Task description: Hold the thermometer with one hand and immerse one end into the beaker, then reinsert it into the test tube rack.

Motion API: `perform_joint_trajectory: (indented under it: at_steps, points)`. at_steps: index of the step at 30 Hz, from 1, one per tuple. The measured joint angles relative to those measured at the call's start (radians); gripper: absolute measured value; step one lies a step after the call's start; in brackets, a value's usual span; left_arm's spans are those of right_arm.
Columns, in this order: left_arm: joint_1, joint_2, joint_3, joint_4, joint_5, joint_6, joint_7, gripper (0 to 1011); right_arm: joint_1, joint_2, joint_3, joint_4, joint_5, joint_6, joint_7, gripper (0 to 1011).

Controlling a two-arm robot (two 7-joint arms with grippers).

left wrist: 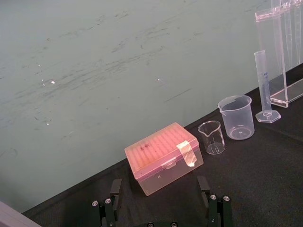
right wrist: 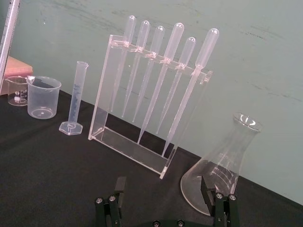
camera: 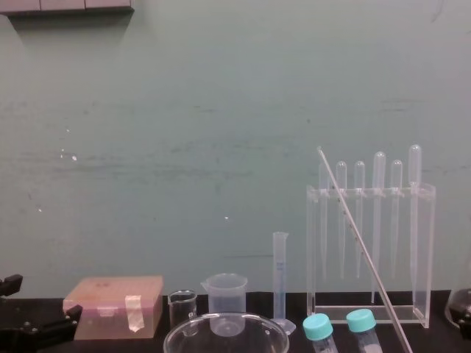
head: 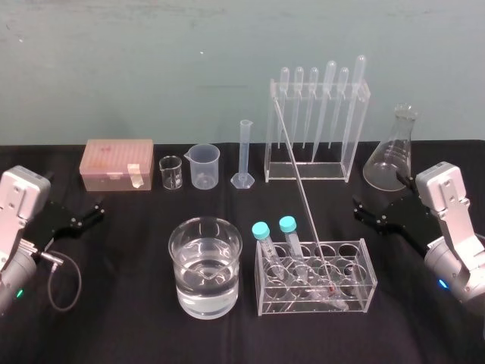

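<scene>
The thermometer (head: 304, 193) stands in the test tube rack (head: 364, 292) at the front right of the black worktop (head: 114, 311). Its lower end sits among the rack's right-hand holes, and the rod leans back and to the left, so its top crosses in front of the tall pipette stand (head: 356, 95) behind. Nothing grips it. 2 blue-capped tubes (head: 261, 230) lean in the rack's left holes, just beside the rod.

The beaker (head: 204, 265) stands just left of the rack, apart from it and partly filled with clear liquid.

The left tool (head: 97, 208) hovers low at the worktop's left edge, well apart from the beaker. Its fingers are spread and hold nothing (the left wrist view shows the 2 pads wide apart, facing the pink tip box (head: 119, 163)). The right tool (head: 358, 208) hangs at the right edge, just behind the rack's right end, equally released and empty – the conical flask (head: 394, 152) stands close behind it.

Along the back, between the tip box and the pipette stand, stand a small glass beaker (head: 171, 173), a plastic spouted beaker (head: 204, 165) and a graduated cylinder (head: 244, 155) – all upright, none touching.
</scene>
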Motion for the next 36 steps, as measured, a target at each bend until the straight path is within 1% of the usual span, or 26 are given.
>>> perform_joint_trajectory:
  at_steps: [27,30,32,33,34,35,36]
  points:
    - [0.0,0.0,0.0,0.0,0.0,0.0,0.0,1008,0.0,0.0,0.0,0.0,0.0,0.0,0.0,1003]
    - [0.0,0.0,0.0,0.0,0.0,0.0,0.0,1008,0.0,0.0,0.008,-0.002,0.003,0.004,0.011,1003]
    - [0.0,0.0,0.0,0.0,0.0,0.0,0.0,1008,0.0,0.004,0.017,-0.012,0.013,0.009,0.03,1003]
    - [0.0,0.0,0.0,0.0,0.0,0.0,0.0,1008,0.0,0.007,0.027,-0.023,0.025,0.013,0.047,1003]
    - [0.0,0.0,0.0,0.0,0.0,0.0,0.0,1008,0.0,0.007,0.027,-0.023,0.025,0.013,0.047,1003]
    - [0.0,0.0,0.0,0.0,0.0,0.0,0.0,1008,-0.001,0.015,0.05,-0.05,0.064,0.028,0.082,1002]
    - [0.0,0.0,0.0,0.0,0.0,0.0,0.0,1008,-0.001,0.018,0.059,-0.062,0.083,0.035,0.097,1003]
